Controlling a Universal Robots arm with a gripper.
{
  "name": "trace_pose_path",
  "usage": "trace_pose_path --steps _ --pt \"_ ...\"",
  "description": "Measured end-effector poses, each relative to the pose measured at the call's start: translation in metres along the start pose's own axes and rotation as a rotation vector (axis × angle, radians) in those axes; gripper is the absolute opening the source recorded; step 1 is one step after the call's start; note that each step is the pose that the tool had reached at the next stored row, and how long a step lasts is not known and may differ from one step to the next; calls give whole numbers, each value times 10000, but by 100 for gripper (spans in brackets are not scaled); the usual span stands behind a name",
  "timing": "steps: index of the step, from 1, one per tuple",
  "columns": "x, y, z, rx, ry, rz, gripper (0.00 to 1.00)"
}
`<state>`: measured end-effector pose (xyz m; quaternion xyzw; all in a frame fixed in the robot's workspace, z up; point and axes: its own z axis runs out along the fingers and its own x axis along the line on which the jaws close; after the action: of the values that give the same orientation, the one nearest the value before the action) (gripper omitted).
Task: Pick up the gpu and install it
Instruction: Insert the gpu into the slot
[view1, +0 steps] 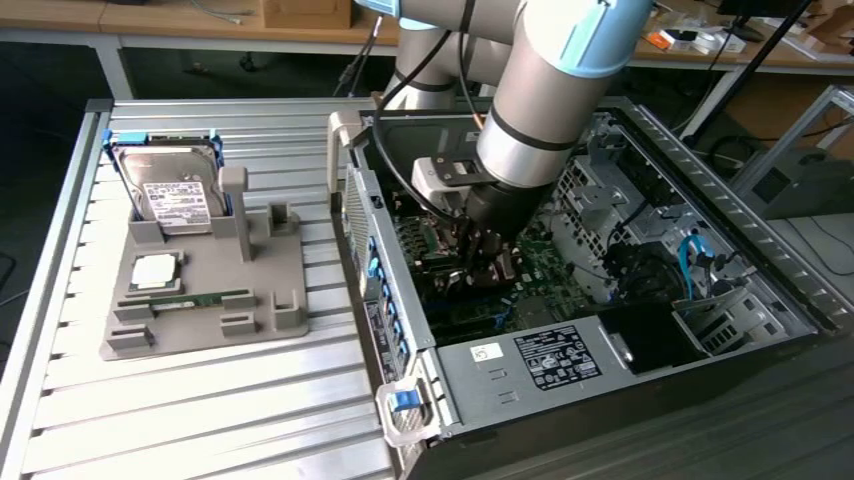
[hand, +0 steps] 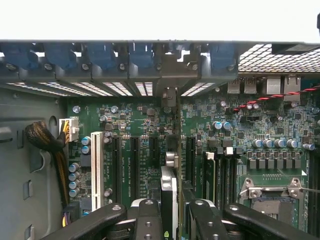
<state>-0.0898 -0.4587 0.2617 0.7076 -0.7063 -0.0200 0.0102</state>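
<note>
My gripper (view1: 478, 262) is down inside the open computer case (view1: 534, 362), low over the green motherboard (hand: 130, 125). It is shut on the gpu (hand: 172, 187), a thin card seen edge-on between the two black fingers (hand: 149, 220). The card stands upright among the black expansion slots, and its silvery end bracket (hand: 170, 96) reaches the row of slot openings in the case's rear wall. In the exterior view the gpu (view1: 491, 268) is a dark shape under the fingers. I cannot tell whether its lower edge sits in a slot.
On the slatted table at the exterior view's left, a grey holder (view1: 267, 300) carries a hard drive (view1: 174, 190), a processor (view1: 154, 268) and a green RAM stick (view1: 200, 298). Beside the card are a white slot (hand: 96, 165), a cable bundle (hand: 47, 142) and the processor socket (hand: 272, 195).
</note>
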Motion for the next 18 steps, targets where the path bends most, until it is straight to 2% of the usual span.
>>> trace_pose_path --steps 14,15,16,18 --pt "0 -12 30 -2 3 2 27" --pt "0 -12 34 2 -5 2 28" --pt "0 -13 33 2 -2 2 34" --pt "0 -12 30 0 4 2 34"
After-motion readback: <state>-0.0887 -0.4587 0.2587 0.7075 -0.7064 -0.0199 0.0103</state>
